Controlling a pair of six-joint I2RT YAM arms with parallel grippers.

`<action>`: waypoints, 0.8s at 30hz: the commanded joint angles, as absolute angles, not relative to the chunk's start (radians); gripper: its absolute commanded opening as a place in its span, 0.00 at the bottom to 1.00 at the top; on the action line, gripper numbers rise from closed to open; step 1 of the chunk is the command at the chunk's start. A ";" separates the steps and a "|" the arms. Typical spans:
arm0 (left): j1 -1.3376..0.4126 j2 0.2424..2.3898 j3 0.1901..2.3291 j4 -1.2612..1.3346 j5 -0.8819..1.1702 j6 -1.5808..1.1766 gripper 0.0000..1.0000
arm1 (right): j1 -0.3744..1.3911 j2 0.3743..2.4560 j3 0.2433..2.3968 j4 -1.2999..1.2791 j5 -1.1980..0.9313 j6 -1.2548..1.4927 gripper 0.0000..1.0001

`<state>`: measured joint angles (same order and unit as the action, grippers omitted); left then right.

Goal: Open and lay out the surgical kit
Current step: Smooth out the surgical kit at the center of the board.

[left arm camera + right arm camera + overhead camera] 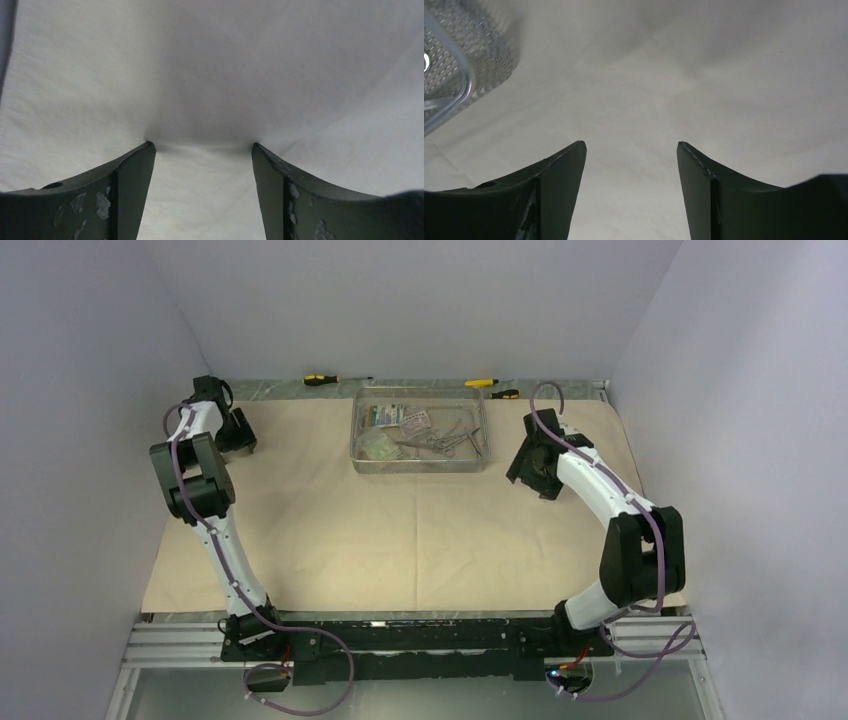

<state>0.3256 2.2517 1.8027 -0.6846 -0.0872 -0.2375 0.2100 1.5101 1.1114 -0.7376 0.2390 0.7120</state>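
Observation:
The beige wrap cloth [400,530] lies spread flat over the table. On its far middle stands the silver wire-mesh tray [358,445], holding printed packets [395,418] and steel clamps [445,437]. My left gripper [240,440] is at the cloth's far left corner. In the left wrist view this gripper [201,146] is open, both fingertips pressing into the cloth [210,75] and dimpling it. My right gripper [528,468] hovers just right of the tray. In its own view the right gripper [631,144] is open over bare cloth, with the tray's corner [454,75] at upper left.
Two yellow-and-black screwdrivers lie on the bare strip behind the cloth, one [325,379] at back centre-left, one [490,385] by the tray's far right corner. Grey walls close in left, right and behind. The arm bases sit on a rail [420,640] at the near edge.

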 commanded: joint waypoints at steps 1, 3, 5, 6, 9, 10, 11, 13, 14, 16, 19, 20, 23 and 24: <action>0.328 2.339 1.843 -0.681 -0.257 -0.198 0.77 | 0.170 1.562 1.160 -0.680 0.258 0.717 0.71; 0.332 2.373 1.865 -0.683 -0.292 -0.178 0.77 | 0.155 1.586 1.168 -0.670 0.259 0.716 0.70; 0.340 2.409 1.893 -0.701 -0.305 -0.173 0.77 | 0.141 1.606 1.183 -0.669 0.257 0.719 0.70; 0.344 2.428 1.900 -0.705 -0.312 -0.175 0.76 | 0.136 1.618 1.191 -0.670 0.256 0.719 0.70; 0.352 2.456 1.912 -0.711 -0.344 -0.165 0.76 | 0.130 1.652 1.217 -0.686 0.280 0.712 0.69; 0.355 2.464 1.913 -0.708 -0.349 -0.154 0.76 | 0.129 1.663 1.224 -0.692 0.292 0.710 0.69; 0.360 2.474 1.928 -0.724 -0.361 -0.159 0.76 | 0.127 1.672 1.230 -0.698 0.305 0.706 0.69; 0.374 2.483 1.942 -0.729 -0.365 -0.157 0.75 | 0.124 1.688 1.242 -0.707 0.327 0.696 0.69; 0.379 2.485 1.946 -0.728 -0.361 -0.153 0.75 | 0.120 1.696 1.252 -0.715 0.337 0.690 0.69; 0.384 2.490 1.951 -0.729 -0.363 -0.147 0.76 | 0.113 1.709 1.266 -0.724 0.352 0.677 0.69; 0.395 2.521 1.997 -0.767 -0.396 -0.146 0.76 | 0.105 1.720 1.285 -0.728 0.372 0.660 0.68; 0.400 2.530 2.015 -0.781 -0.402 -0.147 0.76 | 0.102 1.722 1.290 -0.725 0.372 0.654 0.68; 0.418 2.548 2.063 -0.813 -0.414 -0.151 0.76 | 0.089 1.730 1.303 -0.715 0.372 0.638 0.68; 0.421 2.549 2.077 -0.816 -0.419 -0.143 0.76 | 0.085 1.733 1.306 -0.710 0.369 0.635 0.68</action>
